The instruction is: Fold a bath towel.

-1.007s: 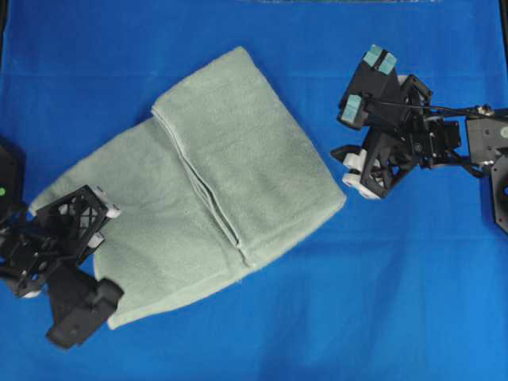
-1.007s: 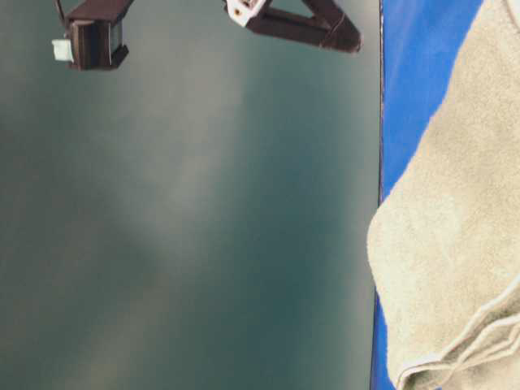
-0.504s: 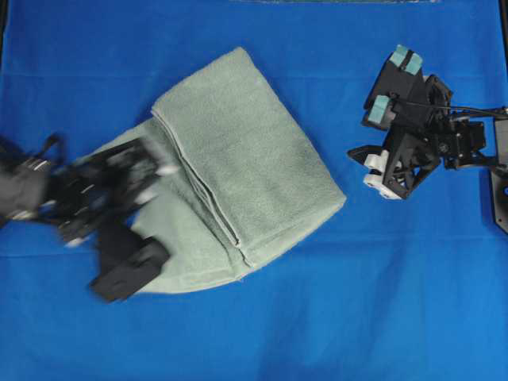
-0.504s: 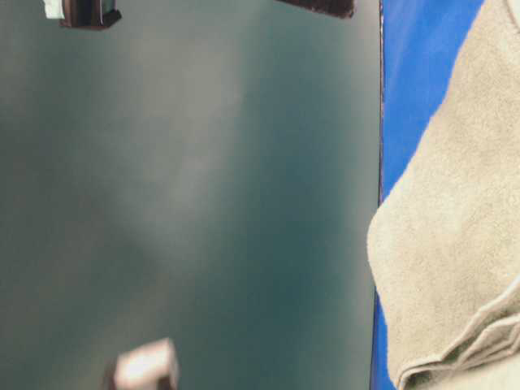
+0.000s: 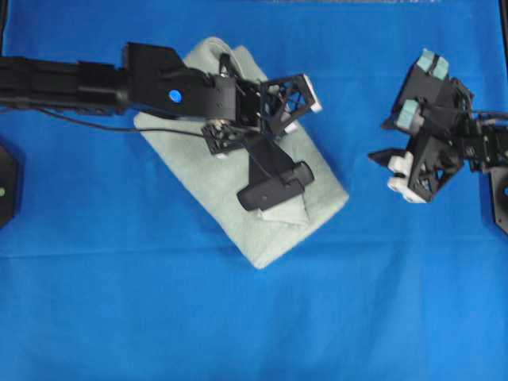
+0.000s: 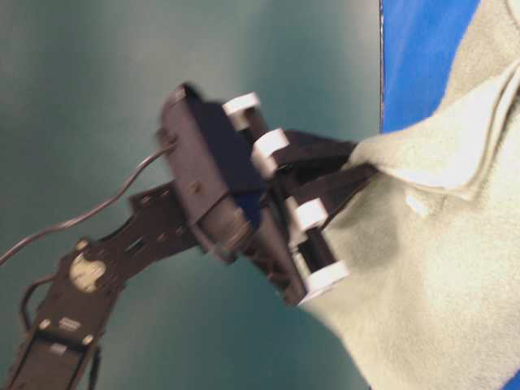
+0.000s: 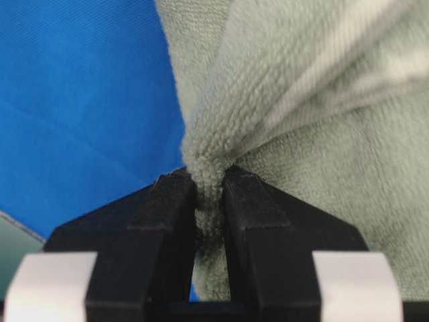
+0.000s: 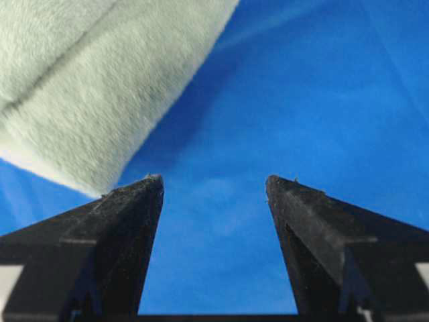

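The pale sage-green bath towel (image 5: 198, 171) lies folded in a slanted stack mid-table. My left arm reaches across it from the left. My left gripper (image 5: 278, 133) hangs over the towel's right half, shut on a bunched fold. The left wrist view shows the fold squeezed between the black fingers (image 7: 175, 201) of that gripper (image 7: 209, 178), with towel (image 7: 315, 100) beyond. The table-level view shows the gripper (image 6: 361, 166) holding the cloth (image 6: 422, 268) raised. My right gripper (image 5: 385, 157) is open and empty, right of the towel. In its wrist view (image 8: 214, 181) the towel's edge (image 8: 100, 74) lies ahead-left.
The bright blue table cloth (image 5: 357, 302) covers the whole table. A dark base (image 5: 6, 181) sits at the left edge and the right arm's base (image 5: 500, 190) at the right edge. A dull green wall (image 6: 97, 81) stands behind the table.
My left gripper swept from the lower left up and right over the towel, carrying the left part across onto the folded half. My right gripper drew back to the right.
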`<action>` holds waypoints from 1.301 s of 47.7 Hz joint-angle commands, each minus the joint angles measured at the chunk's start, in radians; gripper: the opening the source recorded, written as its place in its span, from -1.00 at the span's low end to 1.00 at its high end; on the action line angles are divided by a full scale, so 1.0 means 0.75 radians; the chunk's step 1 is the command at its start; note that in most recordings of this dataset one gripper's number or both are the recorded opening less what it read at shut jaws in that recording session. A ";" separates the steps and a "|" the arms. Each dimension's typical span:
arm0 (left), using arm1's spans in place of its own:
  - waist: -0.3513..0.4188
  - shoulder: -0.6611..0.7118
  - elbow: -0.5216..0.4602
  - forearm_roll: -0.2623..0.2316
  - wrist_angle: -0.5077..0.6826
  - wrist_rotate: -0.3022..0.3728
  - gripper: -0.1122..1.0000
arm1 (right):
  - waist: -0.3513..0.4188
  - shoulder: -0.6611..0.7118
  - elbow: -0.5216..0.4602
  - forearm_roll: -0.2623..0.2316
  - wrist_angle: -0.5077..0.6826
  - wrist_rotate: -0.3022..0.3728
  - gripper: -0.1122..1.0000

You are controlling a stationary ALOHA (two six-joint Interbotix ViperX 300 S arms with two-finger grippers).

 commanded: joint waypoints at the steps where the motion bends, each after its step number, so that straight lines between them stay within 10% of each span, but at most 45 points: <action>1: 0.002 -0.027 -0.035 -0.006 -0.035 0.002 -0.65 | 0.004 -0.033 0.002 -0.016 -0.008 0.000 0.35; 22: 0.090 -0.053 0.047 -0.335 -0.282 -0.393 -0.64 | 0.004 -0.047 0.010 -0.047 -0.031 0.006 0.35; 38: 0.121 -0.112 0.174 -0.319 -0.466 -0.877 0.78 | 0.004 -0.047 0.010 -0.049 -0.029 0.002 0.35; 51: 0.080 -0.282 0.241 -0.329 -0.507 -0.922 0.77 | 0.004 -0.074 -0.010 -0.078 -0.059 0.000 0.35; 62: 0.029 -0.599 0.485 -0.346 -0.610 -1.168 0.75 | 0.004 -0.108 -0.043 -0.137 -0.080 -0.008 0.35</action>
